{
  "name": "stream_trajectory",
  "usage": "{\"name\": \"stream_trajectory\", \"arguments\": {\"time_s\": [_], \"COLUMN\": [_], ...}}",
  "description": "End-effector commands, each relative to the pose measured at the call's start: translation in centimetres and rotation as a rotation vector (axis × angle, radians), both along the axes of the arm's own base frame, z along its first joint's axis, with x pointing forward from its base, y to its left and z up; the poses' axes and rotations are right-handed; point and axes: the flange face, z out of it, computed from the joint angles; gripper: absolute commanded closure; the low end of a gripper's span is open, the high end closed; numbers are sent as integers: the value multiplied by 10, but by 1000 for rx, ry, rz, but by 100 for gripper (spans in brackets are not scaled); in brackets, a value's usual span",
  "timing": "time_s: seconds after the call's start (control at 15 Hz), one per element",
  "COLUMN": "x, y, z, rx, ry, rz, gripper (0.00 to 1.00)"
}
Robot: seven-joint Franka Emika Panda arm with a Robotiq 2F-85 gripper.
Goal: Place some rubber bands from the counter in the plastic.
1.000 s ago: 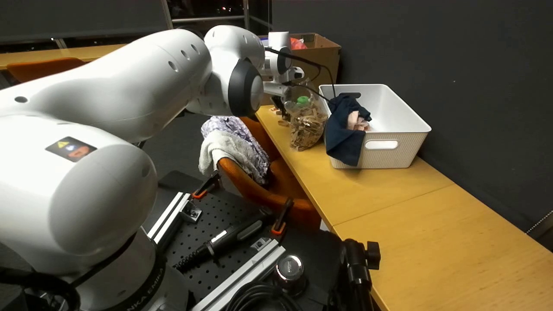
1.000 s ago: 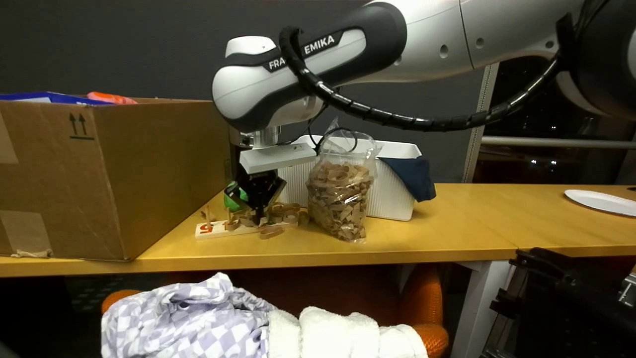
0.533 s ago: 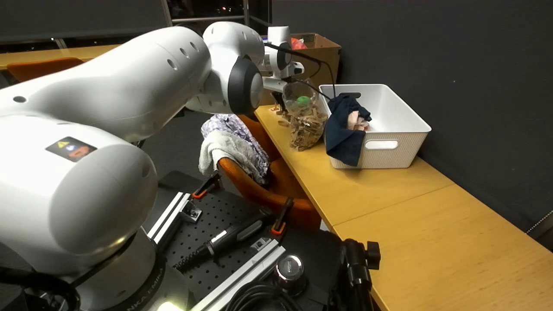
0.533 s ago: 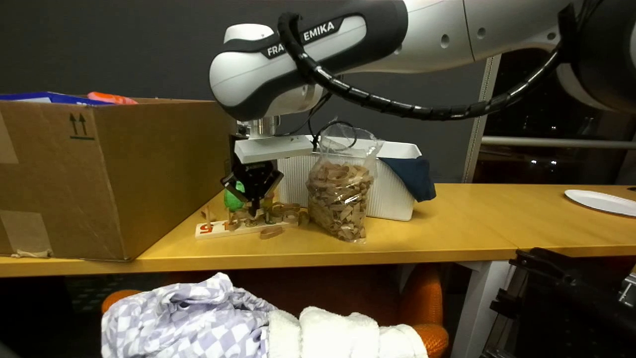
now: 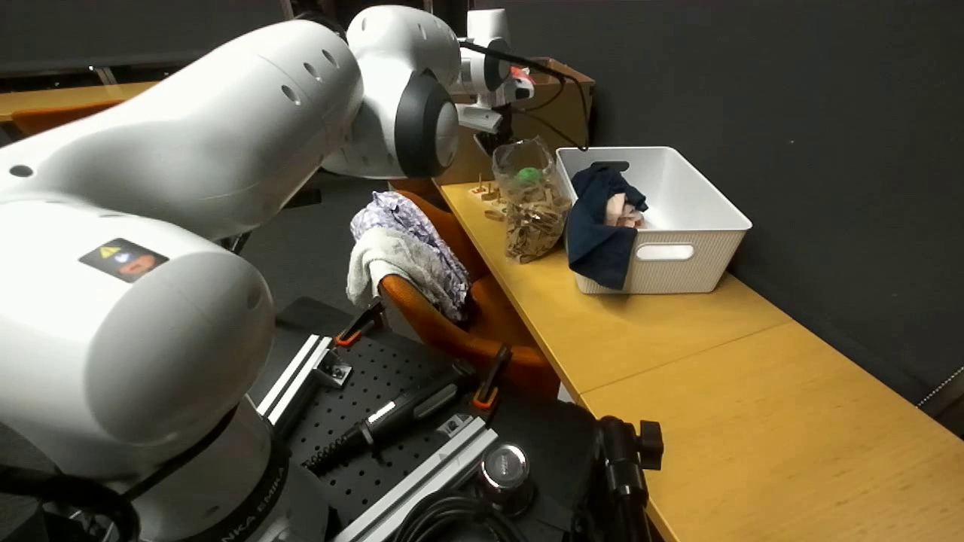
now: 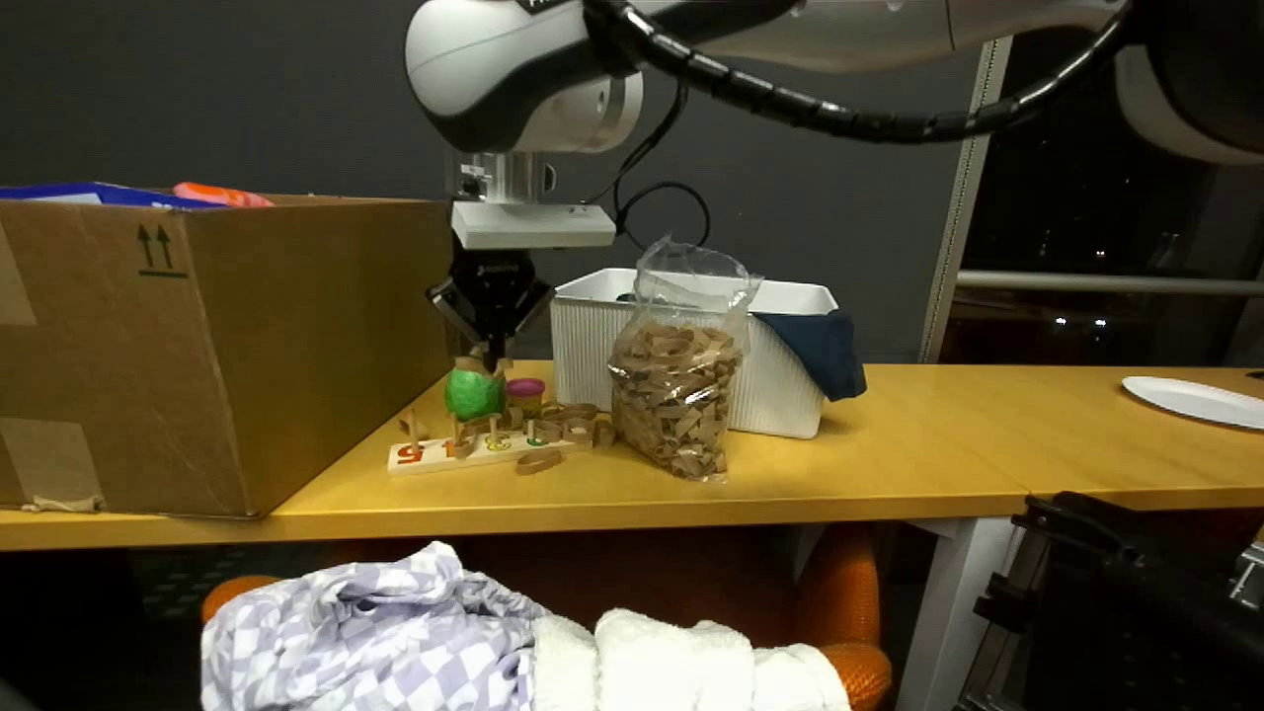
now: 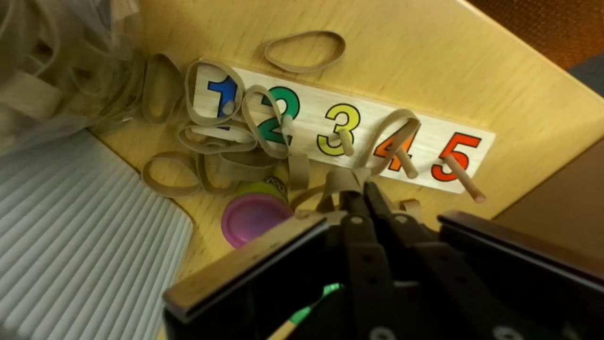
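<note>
My gripper (image 6: 492,363) is shut on a tan rubber band (image 7: 342,182) and holds it above the counter (image 6: 889,464). The band's ends stick out on both sides of the fingertips; whether more than one band is held I cannot tell. The clear plastic bag (image 6: 676,395), mostly full of tan bands, stands open-topped to the right of the gripper in that exterior view; it also shows in the wrist view (image 7: 28,94). Several loose rubber bands (image 7: 302,70) lie on and around a numbered peg board (image 7: 424,137) below the gripper.
A cardboard box (image 6: 316,355) stands left of the peg board. A white basket (image 5: 655,263) with a dark cloth (image 5: 602,248) is behind the bag. A green ball (image 6: 474,395) and a pink-lidded tub (image 7: 255,217) sit behind the board. A cable loop (image 6: 681,188) hangs above the bag.
My gripper has risen from the peg board, lifting the rubber band with it. The pegs and loose bands below now show more fully. The bag has not visibly moved in the last half second.
</note>
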Motion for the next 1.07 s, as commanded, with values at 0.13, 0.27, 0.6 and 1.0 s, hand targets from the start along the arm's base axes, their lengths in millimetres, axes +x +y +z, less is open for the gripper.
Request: {"name": "stream_trajectory", "arguments": {"time_s": [0.13, 0.27, 0.6, 1.0], "x": [-8, -11, -22, -39], "y": [12, 18, 48, 54], "z": [58, 71, 89, 95], "rx": [23, 29, 34, 1], "ry": [38, 40, 45, 118], "rz": [-89, -137, -316, -651], "gripper": [99, 99, 99, 99]}}
